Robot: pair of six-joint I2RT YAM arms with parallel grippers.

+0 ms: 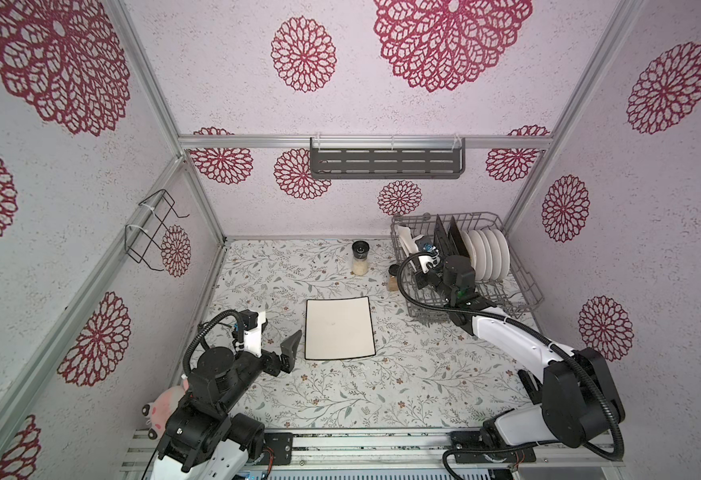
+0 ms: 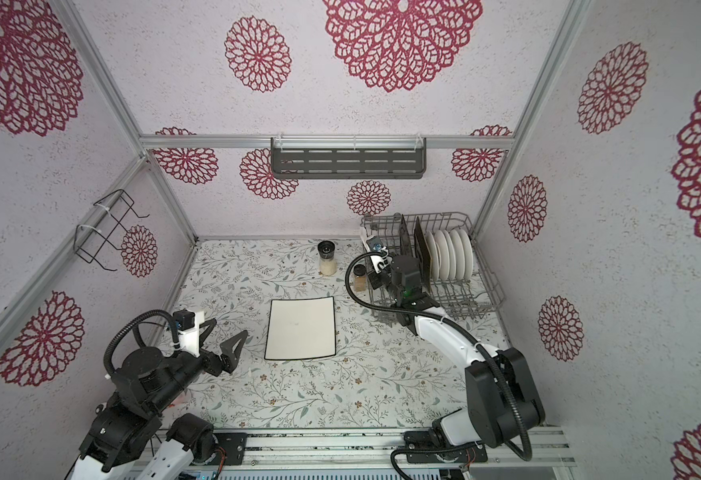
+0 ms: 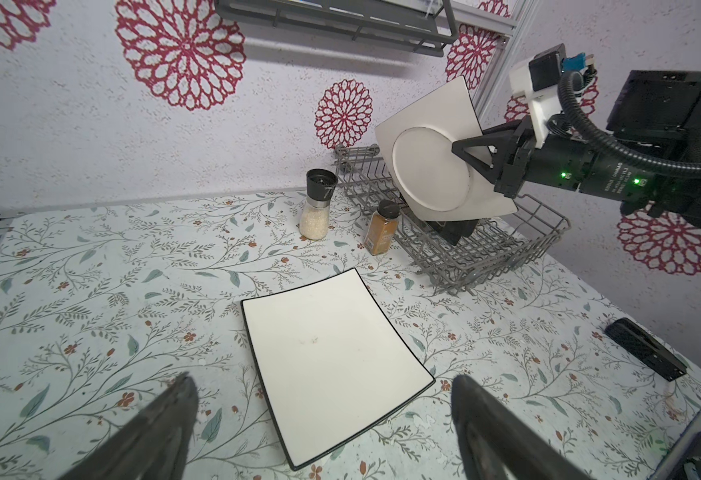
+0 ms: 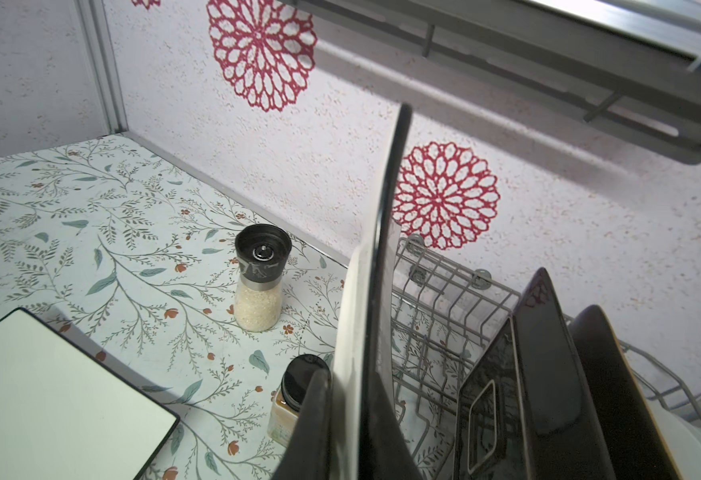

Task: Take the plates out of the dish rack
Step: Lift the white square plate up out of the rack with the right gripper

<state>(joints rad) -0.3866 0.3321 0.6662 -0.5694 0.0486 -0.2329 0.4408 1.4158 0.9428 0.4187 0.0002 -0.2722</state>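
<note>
The grey wire dish rack (image 1: 523, 286) (image 2: 490, 286) stands at the back right. My right gripper (image 3: 461, 151) (image 4: 353, 395) is shut on a cream rounded-square plate (image 3: 431, 166) (image 4: 365, 311) with a dark rim, held upright above the rack's left end. Two black square plates (image 1: 440, 239) (image 4: 548, 353) and several round white plates (image 1: 490, 253) (image 2: 452, 253) stand in the tines. Another cream plate (image 1: 339, 328) (image 3: 332, 357) lies flat mid-table. Just left of it, my left gripper (image 1: 278, 332) (image 3: 323, 386) hangs open with nothing in it.
A salt grinder (image 1: 359, 257) and a brown spice jar (image 1: 393, 278) stand just left of the rack. A dark slotted shelf (image 1: 386, 162) hangs on the back wall, a black wire holder (image 1: 153, 228) on the left wall. A pink plush toy (image 1: 161, 407) sits by the left arm's base.
</note>
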